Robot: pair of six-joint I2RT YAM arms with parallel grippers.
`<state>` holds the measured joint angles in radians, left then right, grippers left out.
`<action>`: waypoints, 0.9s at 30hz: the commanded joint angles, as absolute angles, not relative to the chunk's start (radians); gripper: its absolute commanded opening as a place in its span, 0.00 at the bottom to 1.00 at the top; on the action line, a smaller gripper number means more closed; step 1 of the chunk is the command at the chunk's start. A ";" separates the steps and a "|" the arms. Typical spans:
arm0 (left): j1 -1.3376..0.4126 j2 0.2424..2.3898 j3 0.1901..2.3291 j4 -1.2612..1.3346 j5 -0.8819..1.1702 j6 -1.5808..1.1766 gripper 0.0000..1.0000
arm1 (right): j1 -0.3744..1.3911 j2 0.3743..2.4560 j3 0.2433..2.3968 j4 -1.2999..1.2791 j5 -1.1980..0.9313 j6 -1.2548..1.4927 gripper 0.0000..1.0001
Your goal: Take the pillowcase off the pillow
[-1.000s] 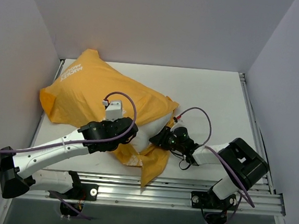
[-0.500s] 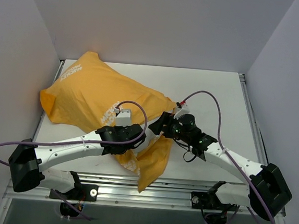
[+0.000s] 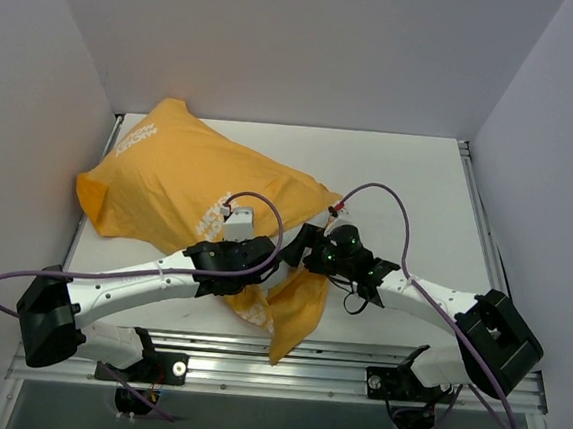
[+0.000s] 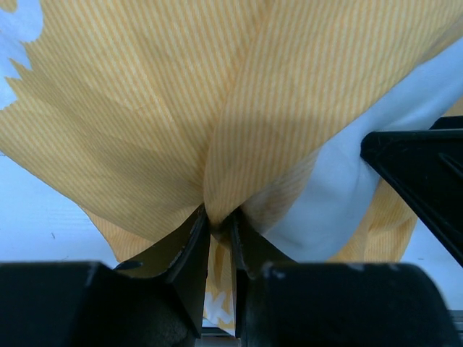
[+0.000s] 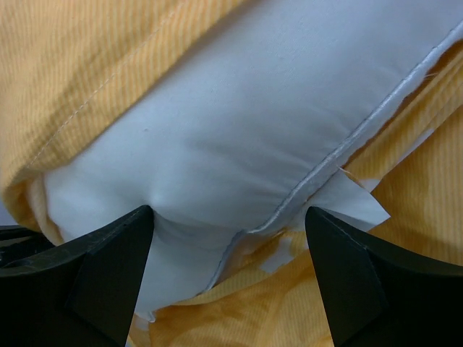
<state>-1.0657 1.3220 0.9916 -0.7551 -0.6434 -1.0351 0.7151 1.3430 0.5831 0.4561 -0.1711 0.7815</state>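
Orange-yellow fabric pillowcase (image 3: 189,181) with white lettering lies bunched on the white table (image 3: 409,185), its open mouth toward the arms. The left gripper (image 4: 219,217) has its jaws clenched on a fold at that mouth. Over the last second the right gripper (image 5: 230,213) has risen a little at the same mouth. Its jaws are now spread either side of the plump white pillow (image 5: 239,137) corner poking out, not closed. Cover pinned, pillow bracketed: the pull-apart looks near.
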 commanded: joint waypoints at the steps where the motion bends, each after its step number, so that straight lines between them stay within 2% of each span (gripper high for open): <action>1: -1.071 1.310 0.974 -0.696 -0.637 -1.032 0.25 | 0.726 1.362 0.565 0.554 -0.189 0.815 0.81; 6: -1.071 1.319 0.960 -0.675 -0.624 -1.032 0.25 | 0.741 1.381 0.586 0.584 -0.225 0.799 0.87; 15: -1.071 1.307 0.945 -0.667 -0.624 -1.034 0.25 | 0.773 1.364 0.653 0.546 -0.192 0.770 0.83; 20: -1.071 1.293 0.933 -0.646 -0.617 -1.034 0.25 | 0.779 1.449 0.653 0.595 -0.216 0.788 0.90; 23: -1.071 1.284 0.927 -0.643 -0.618 -1.037 0.25 | 0.790 1.520 0.652 0.647 -0.229 0.798 0.90; 25: -1.071 1.276 0.919 -0.643 -0.621 -1.038 0.25 | 0.799 1.572 0.660 0.676 -0.233 0.799 0.86; 27: -1.072 1.269 0.914 -0.644 -0.621 -1.045 0.25 | 0.801 1.601 0.673 0.713 -0.267 0.798 0.53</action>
<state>-1.0657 1.3014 0.9207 -0.6964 -0.6292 -1.0355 0.7795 1.5532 0.6365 0.6384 -0.2157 0.7937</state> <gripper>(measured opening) 0.253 0.642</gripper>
